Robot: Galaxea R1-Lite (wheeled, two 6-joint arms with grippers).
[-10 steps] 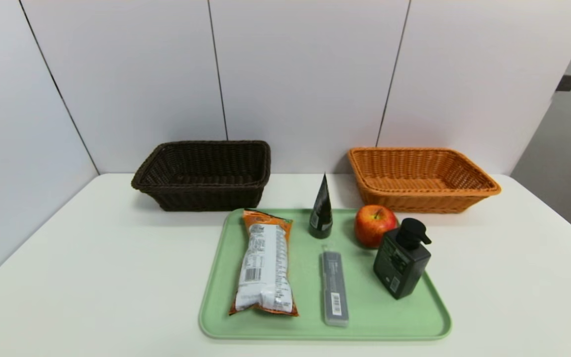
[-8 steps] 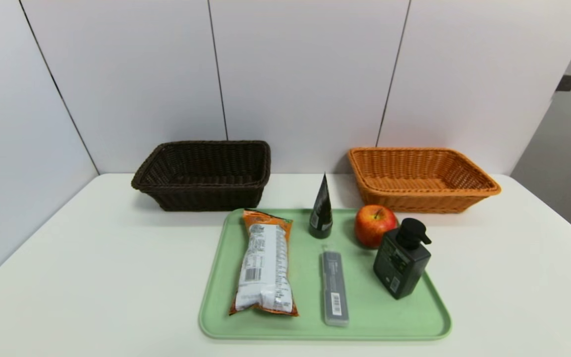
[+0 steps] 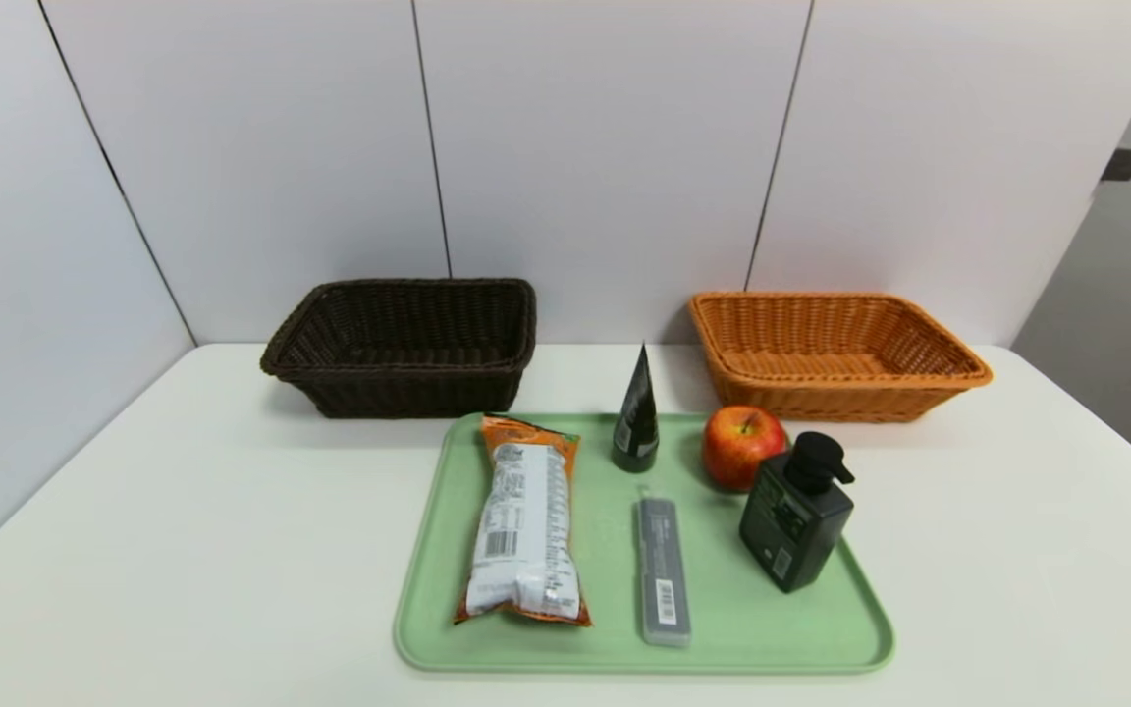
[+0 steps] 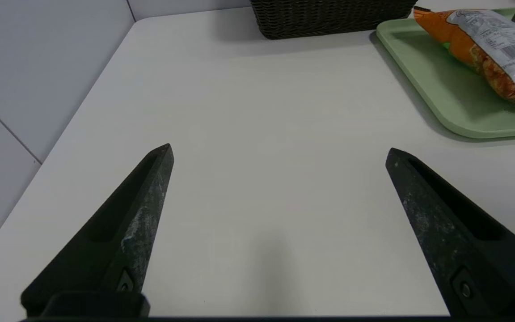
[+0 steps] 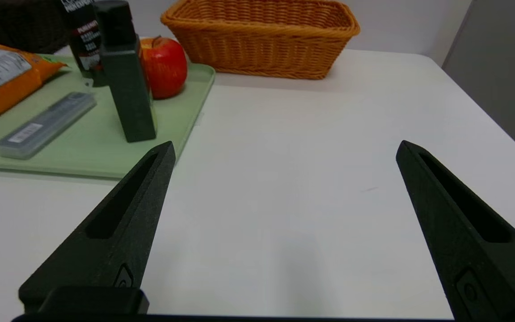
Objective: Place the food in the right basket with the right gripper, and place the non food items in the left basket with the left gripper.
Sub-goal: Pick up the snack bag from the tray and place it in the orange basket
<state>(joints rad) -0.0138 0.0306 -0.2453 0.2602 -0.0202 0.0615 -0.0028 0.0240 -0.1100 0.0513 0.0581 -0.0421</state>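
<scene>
On the green tray [image 3: 801, 638] lie the orange-edged snack packet [image 3: 524, 520], the slim grey case [image 3: 663, 570], the upright black conical tube [image 3: 636, 412], the red apple [image 3: 742, 445] and the black pump bottle [image 3: 796, 513]. The dark brown basket [image 3: 406, 344] stands back left, the orange-tan basket [image 3: 831, 352] back right; both hold nothing. Neither arm shows in the head view. My left gripper [image 4: 278, 150] hangs open over bare table beside the tray's left edge. My right gripper [image 5: 284, 145] hangs open over bare table, off the tray's right side near the pump bottle [image 5: 125, 76].
The white table [image 3: 183, 550] ends at a grey wall [image 3: 35, 295] on the right and white panels behind the baskets. Bare tabletop lies on both sides of the tray and between the two baskets.
</scene>
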